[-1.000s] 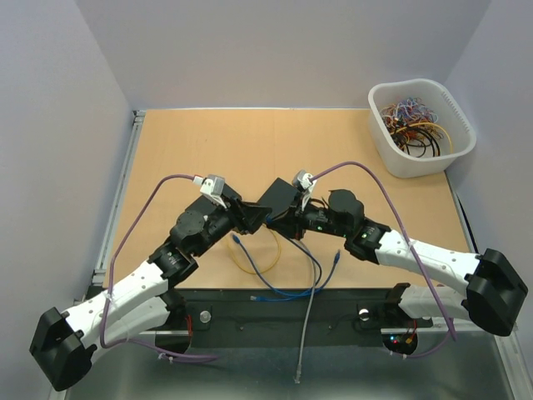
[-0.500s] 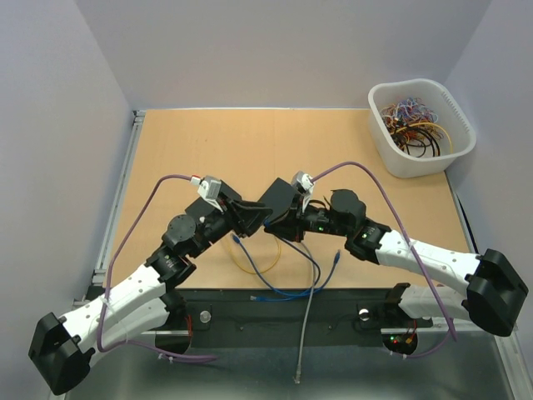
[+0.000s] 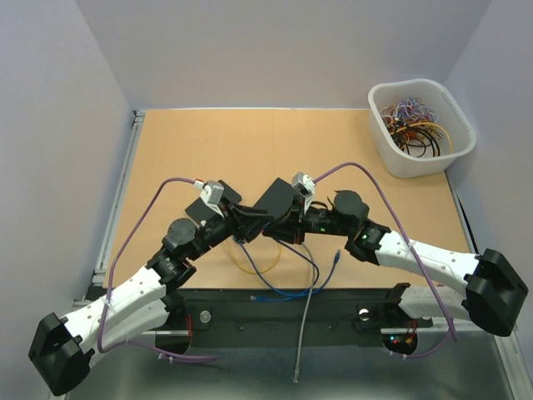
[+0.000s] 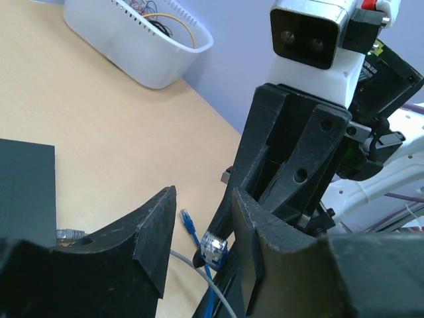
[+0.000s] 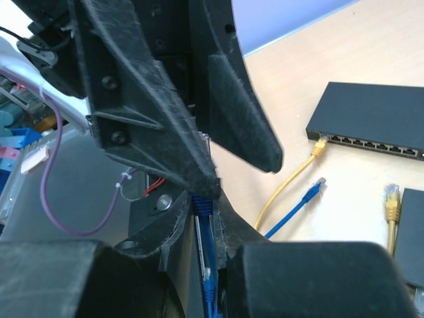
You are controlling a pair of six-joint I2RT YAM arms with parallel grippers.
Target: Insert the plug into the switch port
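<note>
Close in, the right gripper [image 5: 204,205] pinches the blue cable [image 5: 207,265] just behind its clear plug [image 4: 214,248], which sits between the spread jaws of the left gripper [image 4: 203,199], so this looks like a handover, needing those jaws to close squarely before carrying it to the switch [image 5: 371,122] beyond.

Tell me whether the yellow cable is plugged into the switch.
Plugged in: the yellow cable ends inside the switch at its end port.
</note>
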